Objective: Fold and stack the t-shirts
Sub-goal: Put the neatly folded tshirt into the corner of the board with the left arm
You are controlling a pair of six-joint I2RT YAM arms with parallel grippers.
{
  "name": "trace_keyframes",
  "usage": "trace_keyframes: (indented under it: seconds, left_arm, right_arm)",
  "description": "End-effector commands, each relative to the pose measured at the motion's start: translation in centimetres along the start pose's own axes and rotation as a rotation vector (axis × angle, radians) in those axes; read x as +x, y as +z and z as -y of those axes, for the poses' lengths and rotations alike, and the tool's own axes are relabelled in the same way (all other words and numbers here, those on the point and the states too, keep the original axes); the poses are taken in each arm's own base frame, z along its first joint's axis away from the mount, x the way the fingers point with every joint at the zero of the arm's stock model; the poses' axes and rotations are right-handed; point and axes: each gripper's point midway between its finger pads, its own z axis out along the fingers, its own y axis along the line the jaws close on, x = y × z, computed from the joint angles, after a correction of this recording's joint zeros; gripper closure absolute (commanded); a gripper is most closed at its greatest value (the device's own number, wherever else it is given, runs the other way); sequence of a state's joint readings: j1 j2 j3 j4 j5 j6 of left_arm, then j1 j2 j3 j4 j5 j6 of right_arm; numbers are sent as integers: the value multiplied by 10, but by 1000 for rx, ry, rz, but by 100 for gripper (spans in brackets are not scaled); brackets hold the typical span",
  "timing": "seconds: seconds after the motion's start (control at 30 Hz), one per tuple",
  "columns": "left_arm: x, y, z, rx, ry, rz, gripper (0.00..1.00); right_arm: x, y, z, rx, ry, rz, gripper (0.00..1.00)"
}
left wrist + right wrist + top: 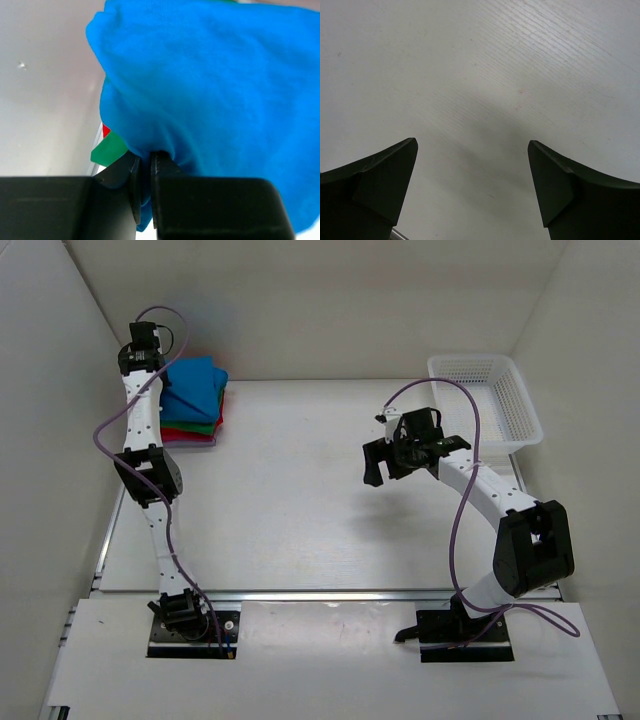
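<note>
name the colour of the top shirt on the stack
The top shirt is bright blue, clearest in the left wrist view.

Blue t-shirt (210,85) in left pincer (150,162)

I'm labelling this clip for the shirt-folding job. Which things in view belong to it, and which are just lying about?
Belongs to the job:
blue t-shirt, pinched by the left hand
green t-shirt, red t-shirt and pink t-shirt, stacked under it

Just lying about:
white mesh basket, at the far right
</note>
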State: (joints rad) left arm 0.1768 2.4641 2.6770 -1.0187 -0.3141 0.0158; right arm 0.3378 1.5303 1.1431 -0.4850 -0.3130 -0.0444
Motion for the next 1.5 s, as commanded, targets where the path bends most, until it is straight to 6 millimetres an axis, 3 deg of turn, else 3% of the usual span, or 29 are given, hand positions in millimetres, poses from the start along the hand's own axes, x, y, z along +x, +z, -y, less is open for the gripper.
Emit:
trace_keyframes:
  seconds: [0.0,0.1,0.17,0.23,0.27,0.33,0.53,0.67,0.77,0.8,0.87,1.0,1.03,1.07,1.1,1.17,1.27,1.3,1.47]
  left_arm:
    - [6,4,-24,-67,-17,-24,100]
    - [12,10,-27,-80,-18,-43,84]
    - [18,15,-30,-82,-19,-61,79]
    - [25,21,-34,-84,-21,-80,65]
    - [26,23,-33,-84,-22,-81,52]
    - [26,22,-35,-100,-40,-83,41]
    - [19,-2,-26,-117,-41,-74,14]
    - [14,-26,-19,-124,-19,-67,9]
    - [18,-55,-12,-157,28,-81,2]
    - [21,-66,-11,-166,41,-92,1]
    - [26,-88,-13,-166,48,-108,1]
    - [37,-141,-18,-119,59,-105,2]
    - [49,-155,-18,-114,82,-121,2]
    - [39,-184,-17,-90,76,-46,1]
    - [60,-181,-14,-78,107,-88,1]
    - [79,-218,-4,1,107,-22,1]
    - [106,-257,13,115,112,45,1]
    - [111,-264,22,153,120,59,1]
    - [163,-288,17,274,102,50,2]
  right_arm:
    - [-22,-2,-5,0,-24,44,10]
    - [-25,-4,-1,11,-21,56,9]
    - [-27,-4,-3,17,-28,52,10]
    - [-27,-5,-3,15,-27,53,10]
    - [-29,-7,-2,21,-23,62,10]
    - [-26,-6,-4,16,-20,51,10]
    - [-35,-13,-6,20,-35,75,10]
    - [-36,-21,-7,27,-34,88,10]
    - [-40,-28,-5,37,-44,113,11]
    - [-41,-30,-5,32,-38,126,0]
    - [-43,-35,-2,64,-26,162,1]
    - [-52,-55,1,6,80,284,1]
    - [-48,-61,4,-3,93,287,1]
    - [-47,-62,6,10,102,282,1]
    - [-39,-63,13,57,110,257,1]
    - [-25,-66,20,120,107,196,1]
    - [-13,-72,27,168,115,172,1]
    - [-7,-72,30,156,125,150,1]
    - [7,-72,43,195,159,20,1]
